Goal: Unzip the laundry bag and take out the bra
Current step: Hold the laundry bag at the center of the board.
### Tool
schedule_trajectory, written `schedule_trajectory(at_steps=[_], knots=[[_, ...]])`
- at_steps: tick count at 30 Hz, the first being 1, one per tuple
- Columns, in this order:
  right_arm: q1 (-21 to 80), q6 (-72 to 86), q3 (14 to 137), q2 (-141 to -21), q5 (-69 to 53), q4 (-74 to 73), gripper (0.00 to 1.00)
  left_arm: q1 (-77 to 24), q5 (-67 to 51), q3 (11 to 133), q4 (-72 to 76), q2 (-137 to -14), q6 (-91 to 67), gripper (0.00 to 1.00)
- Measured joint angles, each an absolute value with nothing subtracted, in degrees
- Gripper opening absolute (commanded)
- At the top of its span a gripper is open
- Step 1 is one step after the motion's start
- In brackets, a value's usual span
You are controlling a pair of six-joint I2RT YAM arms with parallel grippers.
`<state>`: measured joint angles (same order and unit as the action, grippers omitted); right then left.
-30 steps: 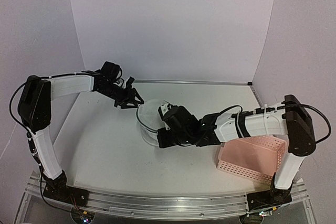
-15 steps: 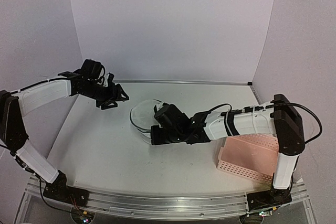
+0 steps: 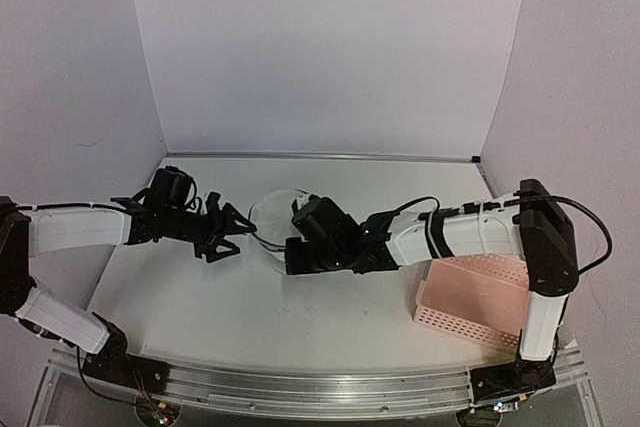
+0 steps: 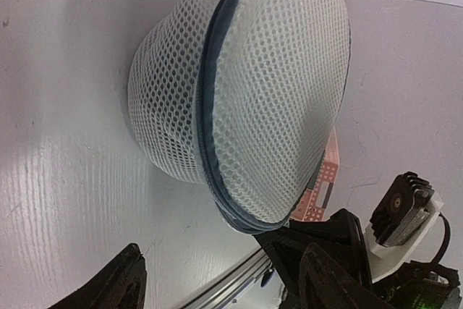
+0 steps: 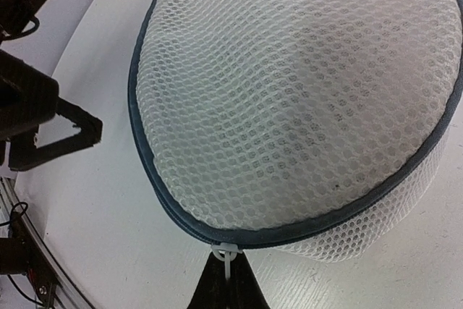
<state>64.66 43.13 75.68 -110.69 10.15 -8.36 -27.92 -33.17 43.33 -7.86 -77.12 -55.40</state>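
On the table (image 3: 200, 297), I am pinching the zip pull (image 5: 226, 257) at the rim of the bag (image 5: 304, 99) in my right gripper (image 5: 226, 271), while my left gripper (image 3: 222, 237) is hovering spread beside this soft, light mesh, which probably needs bracing.

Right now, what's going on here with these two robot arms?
The right gripper is pinched on the white zipper pull at the dark rim of the mesh laundry bag, which sits on the table. The zipper looks closed along the part in view, and no bra shows through the mesh. The left gripper hangs open just to the bag's left, not touching it. A pink basket stands by the right arm's base.
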Motion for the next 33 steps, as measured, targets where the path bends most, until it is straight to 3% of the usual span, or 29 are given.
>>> schedule_trajectory(at_steps=[18, 22, 30, 33], knots=[[64.7, 43.1, 74.2, -110.7, 10.1, -7.6, 0.00, -36.5, -28.7, 35.6, 18.1, -84.4, -76.4, 0.63], [64.7, 43.1, 73.8, -110.7, 10.1, -7.4, 0.00, -36.6, -27.9, 34.7, 20.9, -85.1, -78.6, 0.54], [64.7, 43.1, 73.3, -110.1, 10.1, -7.0, 0.00, -37.1, -27.3, 34.7, 26.4, -89.6, -81.0, 0.25], [64.7, 43.1, 73.0, -109.7, 10.0, -6.7, 0.00, -37.2, -27.3, 34.7, 27.7, -90.3, -81.3, 0.05]])
